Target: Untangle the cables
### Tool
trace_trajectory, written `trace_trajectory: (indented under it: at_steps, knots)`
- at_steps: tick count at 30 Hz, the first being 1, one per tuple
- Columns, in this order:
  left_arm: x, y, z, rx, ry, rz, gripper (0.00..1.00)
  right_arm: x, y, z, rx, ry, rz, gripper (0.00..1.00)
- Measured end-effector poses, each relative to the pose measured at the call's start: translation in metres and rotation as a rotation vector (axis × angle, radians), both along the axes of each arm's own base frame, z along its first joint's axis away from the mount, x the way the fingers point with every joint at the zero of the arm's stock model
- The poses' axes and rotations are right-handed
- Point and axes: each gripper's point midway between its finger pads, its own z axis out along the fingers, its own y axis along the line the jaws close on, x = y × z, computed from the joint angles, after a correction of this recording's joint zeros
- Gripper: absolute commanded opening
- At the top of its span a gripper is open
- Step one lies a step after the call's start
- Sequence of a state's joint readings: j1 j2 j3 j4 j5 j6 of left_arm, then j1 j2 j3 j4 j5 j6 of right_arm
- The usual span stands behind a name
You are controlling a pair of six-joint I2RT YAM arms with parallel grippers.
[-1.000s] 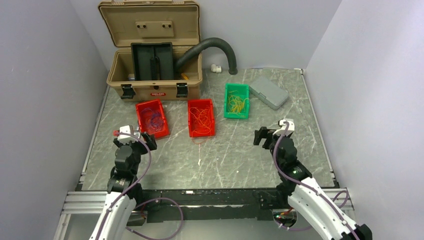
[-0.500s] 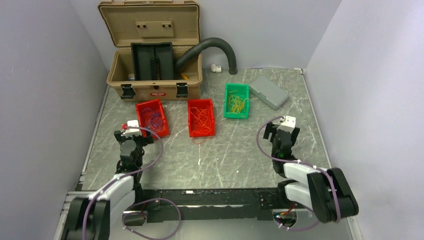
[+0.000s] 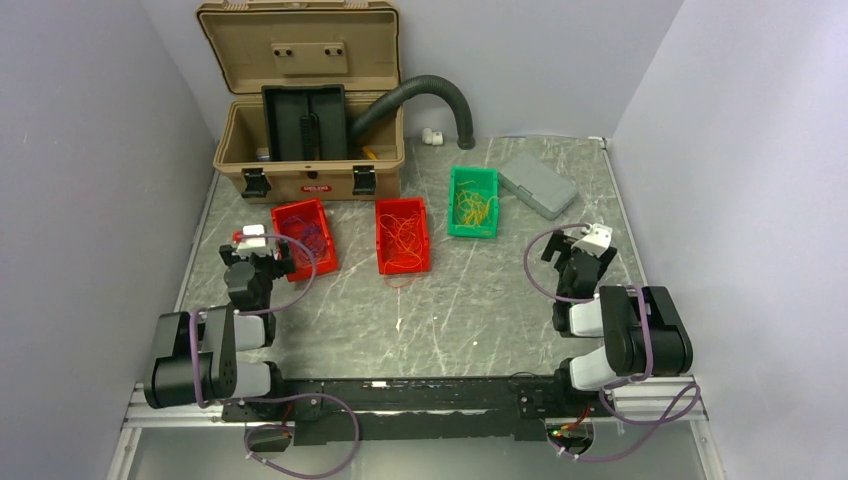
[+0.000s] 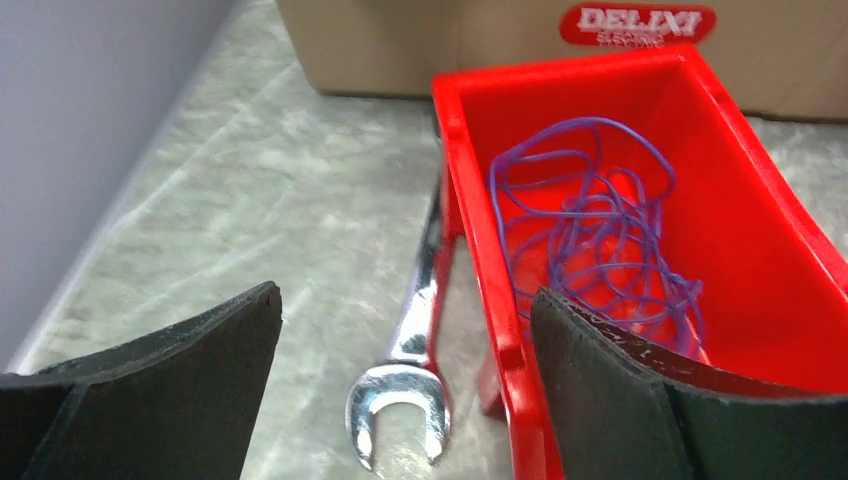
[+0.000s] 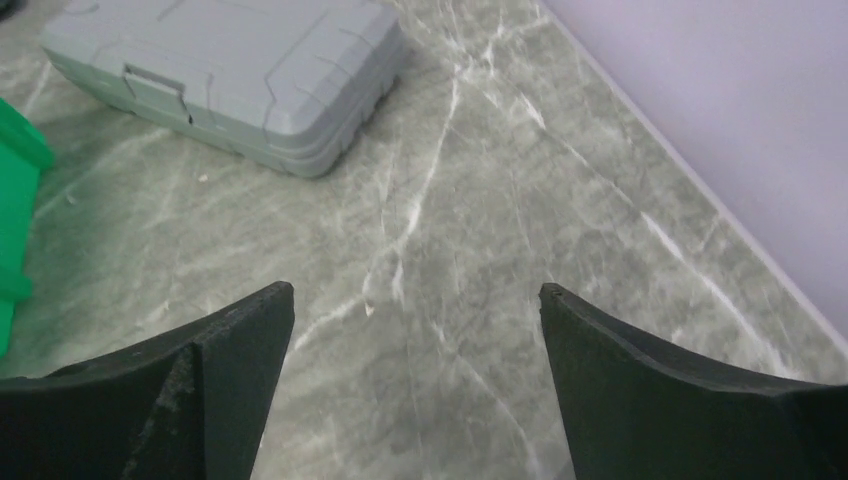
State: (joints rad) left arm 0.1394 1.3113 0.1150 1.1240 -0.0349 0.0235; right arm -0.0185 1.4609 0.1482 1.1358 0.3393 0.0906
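Left tool (image 4: 402,295): jaws wide apart, empty, low over grey marbled tabletop (image 3: 470,300), just beside left red plastic bin (image 4: 770,250).
Right tool (image 5: 415,290): jaws wide apart, empty, above bare tabletop, well apart from bins.
Location: thin purple cables (image 4: 590,230) in left red bin; orange cables (image 3: 402,235) in middle red bin (image 3: 380,240); yellow cables (image 3: 473,208) in green bin (image 3: 452,205).
Done: colours split one per bin, likely near finished.
Left: loops inside bins bunched; possibly more separating, hard to tell.
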Motion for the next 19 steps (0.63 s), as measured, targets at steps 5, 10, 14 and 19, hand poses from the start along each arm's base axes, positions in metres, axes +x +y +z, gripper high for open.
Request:
trace_trajectory:
  at_steps: [5,10,14,19]
  knots:
    - [0.005,-0.017,-0.01,-0.023,0.042,-0.101,0.99,0.016,0.002,0.016,0.0,-0.041,0.014,1.0]
    - [0.024,-0.035,0.009,0.026,0.014,-0.176,0.99,0.02,0.008,0.015,-0.003,-0.035,0.044,1.0]
    - [0.025,-0.039,0.008,0.036,0.02,-0.19,0.99,0.019,0.008,0.012,-0.004,-0.02,0.048,1.0]
    - [0.024,-0.039,0.004,0.04,0.038,-0.191,0.99,0.019,0.009,0.011,-0.004,-0.017,0.054,1.0]
